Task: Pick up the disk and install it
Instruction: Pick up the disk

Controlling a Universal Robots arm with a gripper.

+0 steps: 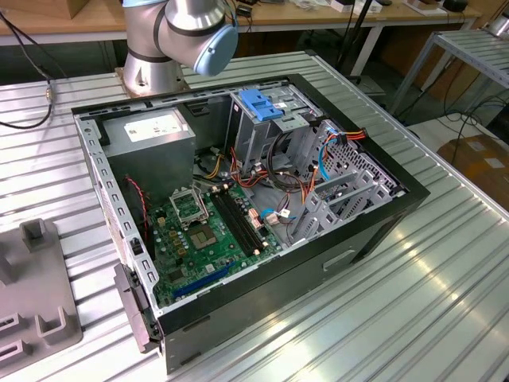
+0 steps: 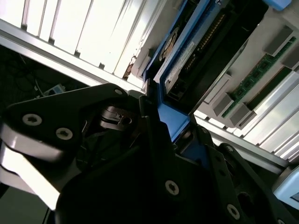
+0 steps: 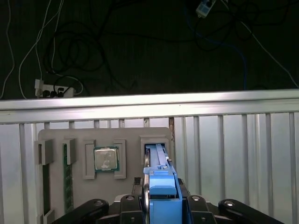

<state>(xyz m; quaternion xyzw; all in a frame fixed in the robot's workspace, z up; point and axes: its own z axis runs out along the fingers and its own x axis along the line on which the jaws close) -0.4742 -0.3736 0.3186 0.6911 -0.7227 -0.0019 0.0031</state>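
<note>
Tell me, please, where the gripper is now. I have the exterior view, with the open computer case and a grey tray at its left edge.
Observer: In the first wrist view the gripper is at the grey tray, placed around the disk.
Operator: Is the disk already out of the tray?
Observer: It seems not. The disk stands on edge in its slot of the tray. It is gripped.
</note>
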